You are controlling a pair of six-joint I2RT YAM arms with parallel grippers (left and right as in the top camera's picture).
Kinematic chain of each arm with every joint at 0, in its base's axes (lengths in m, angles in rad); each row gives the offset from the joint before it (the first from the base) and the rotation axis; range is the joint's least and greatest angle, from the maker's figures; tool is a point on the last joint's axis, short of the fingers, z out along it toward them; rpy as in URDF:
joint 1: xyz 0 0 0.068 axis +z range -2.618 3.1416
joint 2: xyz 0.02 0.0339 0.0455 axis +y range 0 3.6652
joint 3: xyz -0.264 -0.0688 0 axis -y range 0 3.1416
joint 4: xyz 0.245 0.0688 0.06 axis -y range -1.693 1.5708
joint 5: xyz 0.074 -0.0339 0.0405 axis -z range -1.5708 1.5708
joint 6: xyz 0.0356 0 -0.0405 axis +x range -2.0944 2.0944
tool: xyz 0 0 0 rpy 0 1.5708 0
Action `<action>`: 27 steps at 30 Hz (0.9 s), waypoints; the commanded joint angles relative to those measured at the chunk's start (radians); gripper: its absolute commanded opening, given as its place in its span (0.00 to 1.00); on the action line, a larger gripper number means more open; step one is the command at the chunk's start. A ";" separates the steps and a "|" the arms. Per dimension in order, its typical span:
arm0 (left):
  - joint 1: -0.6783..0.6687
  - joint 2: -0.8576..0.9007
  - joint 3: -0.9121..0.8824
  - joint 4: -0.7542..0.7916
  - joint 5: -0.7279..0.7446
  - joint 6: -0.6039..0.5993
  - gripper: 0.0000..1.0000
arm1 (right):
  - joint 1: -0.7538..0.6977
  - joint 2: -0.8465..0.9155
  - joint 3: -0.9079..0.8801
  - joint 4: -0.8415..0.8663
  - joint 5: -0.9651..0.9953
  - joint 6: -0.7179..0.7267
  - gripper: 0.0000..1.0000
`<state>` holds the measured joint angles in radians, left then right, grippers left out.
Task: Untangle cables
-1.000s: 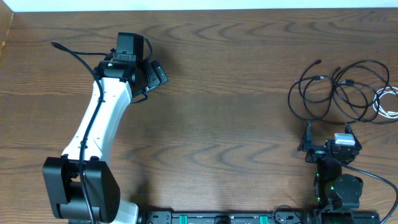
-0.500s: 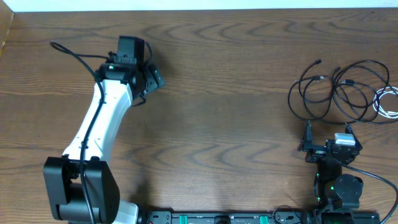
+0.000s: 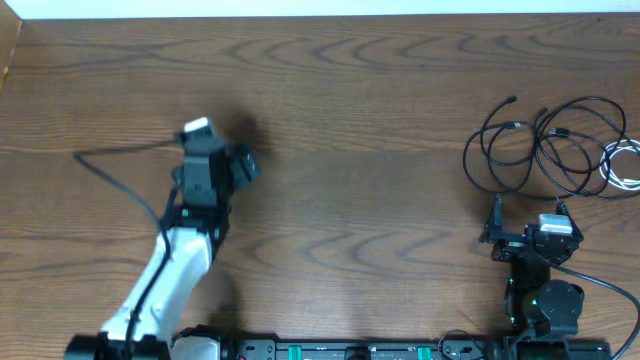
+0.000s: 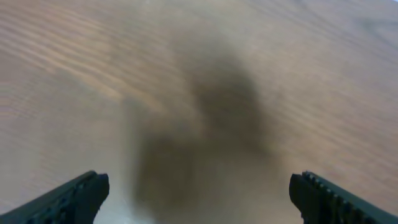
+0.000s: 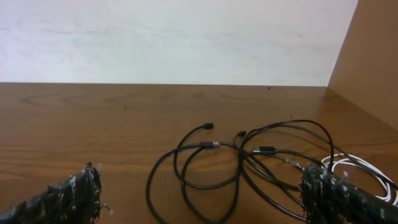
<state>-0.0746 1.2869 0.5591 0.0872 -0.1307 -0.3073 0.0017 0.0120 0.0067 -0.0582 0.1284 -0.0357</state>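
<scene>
From overhead, the task looks barely begun, if at all. The black cords [image 3: 540, 150] lie in one overlapping heap of loops at about 2 o'clock on the table [image 3: 380, 120]. The white cord [image 3: 622, 165] is coiled against the heap's 3 o'clock side, and no cord lies apart from the rest, so by my judgement all the separating is left to do. The right claw [image 3: 526, 222] sits at the table's 4 o'clock with the heap at its 12 o'clock, near but not touching, the nearest loops just beyond the fingertips. The left claw [image 3: 240, 165] is at about 9 o'clock on the table, blurred, and well apart from every cord; they all lie far off at its 3 o'clock. In the left wrist view, the left claw [image 4: 199, 183] is spread wide, its fingertips showing only at the 7 and 5 o'clock corners. Between them is nothing but blurred bare wood and a dark shadow, and no cord is in sight. In the right wrist view, the right claw [image 5: 205, 190] is likewise wide and holds nothing. The black cords [image 5: 249, 155] lie ahead at its 12 to 1 o'clock, crossing one another several times, with small plug ends towards the wall [image 5: 186, 37]. The white cord [image 5: 360, 171] curls at 3 o'clock, just beyond the right fingertip; whether it passes over or under the black loops I cannot tell.
</scene>
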 commanded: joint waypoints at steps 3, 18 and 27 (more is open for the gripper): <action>0.053 -0.089 -0.211 0.146 -0.012 0.045 0.98 | -0.013 -0.006 -0.001 -0.003 0.008 0.013 0.99; 0.056 -0.238 -0.477 0.283 -0.012 0.044 0.98 | -0.013 -0.006 -0.001 -0.003 0.008 0.013 0.99; 0.056 -0.357 -0.555 0.262 -0.013 0.041 0.98 | -0.013 -0.006 -0.001 -0.003 0.008 0.013 0.99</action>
<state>-0.0223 0.9730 0.0151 0.3634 -0.1337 -0.2829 0.0017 0.0116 0.0067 -0.0582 0.1280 -0.0357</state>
